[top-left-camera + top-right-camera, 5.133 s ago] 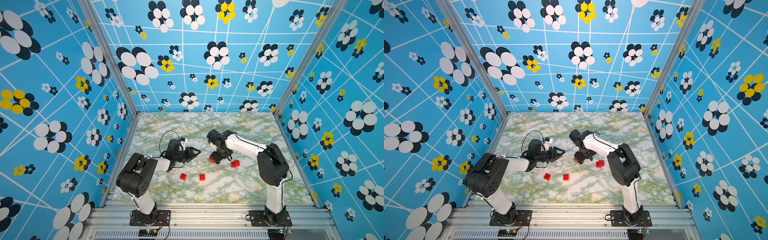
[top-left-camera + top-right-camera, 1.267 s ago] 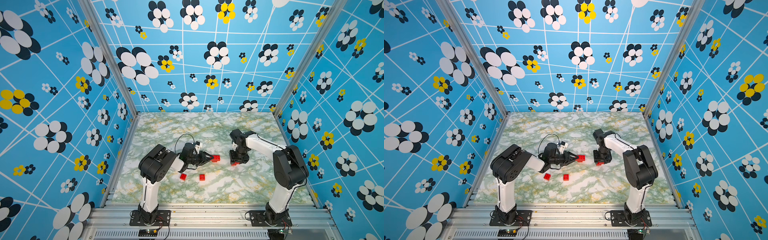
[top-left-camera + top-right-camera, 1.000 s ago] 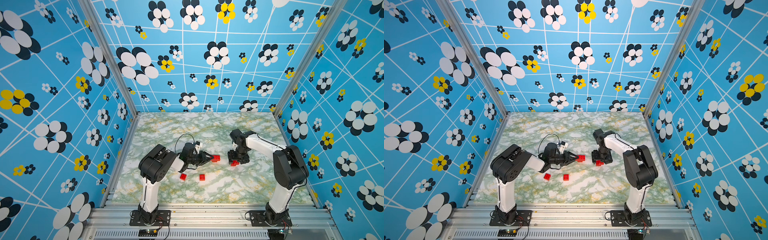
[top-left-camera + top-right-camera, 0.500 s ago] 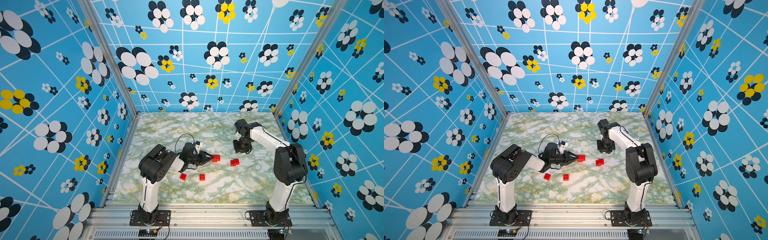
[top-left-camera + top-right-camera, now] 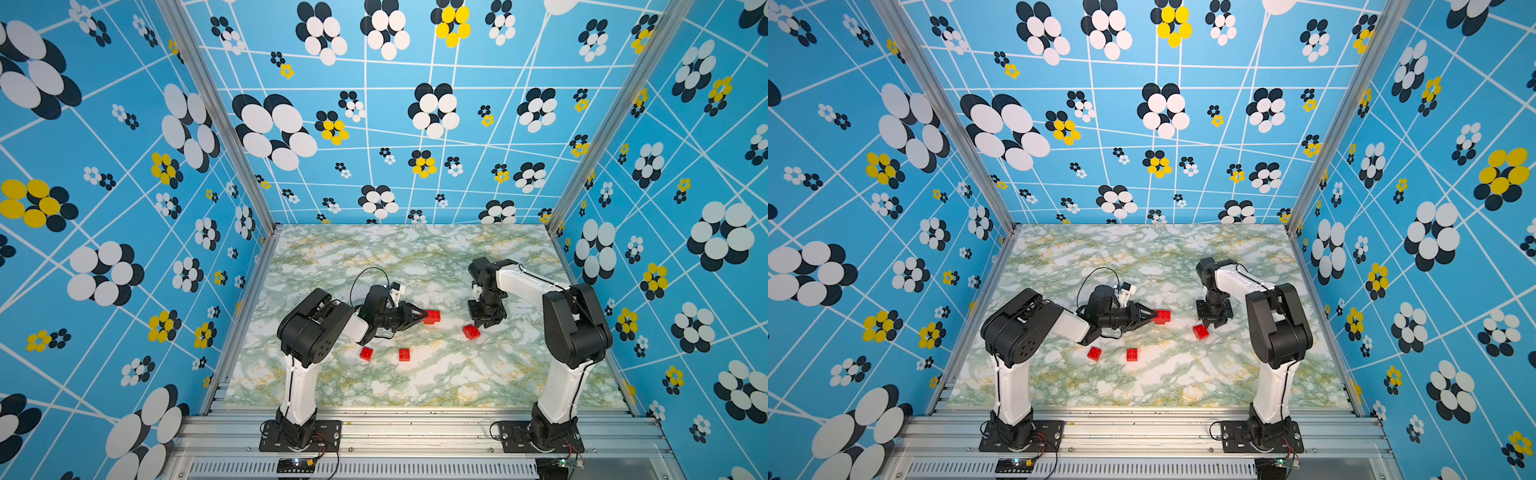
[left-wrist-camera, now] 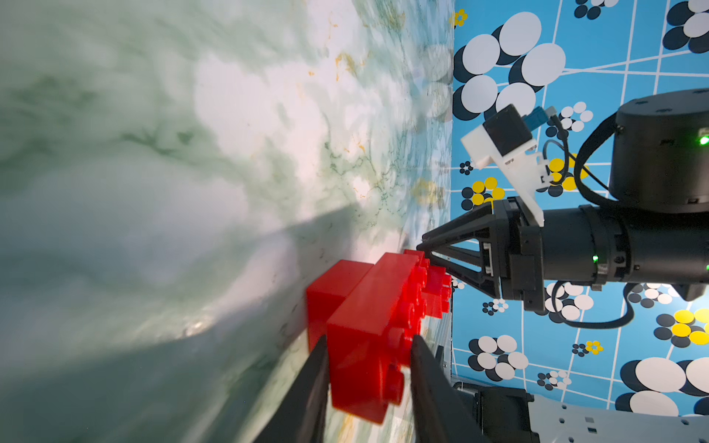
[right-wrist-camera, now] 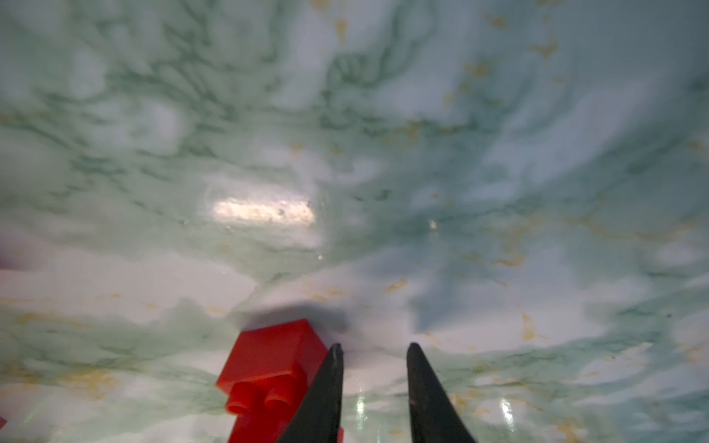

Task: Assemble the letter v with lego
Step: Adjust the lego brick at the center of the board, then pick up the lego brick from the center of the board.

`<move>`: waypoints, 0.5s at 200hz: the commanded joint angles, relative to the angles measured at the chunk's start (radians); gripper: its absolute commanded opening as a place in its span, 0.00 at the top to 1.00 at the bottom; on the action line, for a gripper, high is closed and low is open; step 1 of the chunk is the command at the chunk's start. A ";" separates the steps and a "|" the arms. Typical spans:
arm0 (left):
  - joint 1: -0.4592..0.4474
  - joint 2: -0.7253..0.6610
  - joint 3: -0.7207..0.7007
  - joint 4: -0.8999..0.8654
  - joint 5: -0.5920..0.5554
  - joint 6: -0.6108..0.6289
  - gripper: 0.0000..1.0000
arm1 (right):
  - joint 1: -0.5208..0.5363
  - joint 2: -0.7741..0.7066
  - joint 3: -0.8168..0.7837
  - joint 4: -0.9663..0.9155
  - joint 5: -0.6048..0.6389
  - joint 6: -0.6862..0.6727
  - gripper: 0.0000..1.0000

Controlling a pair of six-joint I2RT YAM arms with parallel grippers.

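- left gripper (image 6: 369, 339) is clamped on the near end of the stack (image 6: 383, 291), a stepped clump of joined red bricks, studs up, held low at the bench (image 5: 415, 386); its long axis runs straight out from the jaws toward the right arm
- right gripper (image 5: 484, 325) points down at the bench; its fingers (image 7: 328, 391) are drawn together to a narrow slit with nothing between them
- the brick (image 5: 471, 331) it seems meant to fetch lies on the bench just beside that gripper, on the side toward the left arm and a little nearer the robot's bases; in the right wrist view it sits outside one finger, not in the slit
- the next move turns on that offset, as i judge it; the jaws must part and shift sideways toward the left arm before coming down, or a finger will land on the brick and shove it
- the brick looks upright, studs facing up, but askew to the fingers; a wrist turn may be needed; hard to be sure
- the right arm is much the nearer; the left need only hold the stack firm
- one spare (image 5: 366, 353) and a second spare (image 5: 404, 354) lie apart on the bench, nearer the left arm's base; the v looks barely begun
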 commanded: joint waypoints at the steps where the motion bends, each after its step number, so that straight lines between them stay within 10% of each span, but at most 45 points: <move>1: 0.004 0.037 -0.006 0.031 0.008 0.012 0.64 | -0.005 -0.080 -0.056 0.002 -0.068 0.033 0.68; 100: 0.011 0.038 -0.013 0.047 0.012 0.002 0.61 | 0.121 -0.246 -0.050 -0.102 0.053 0.133 0.23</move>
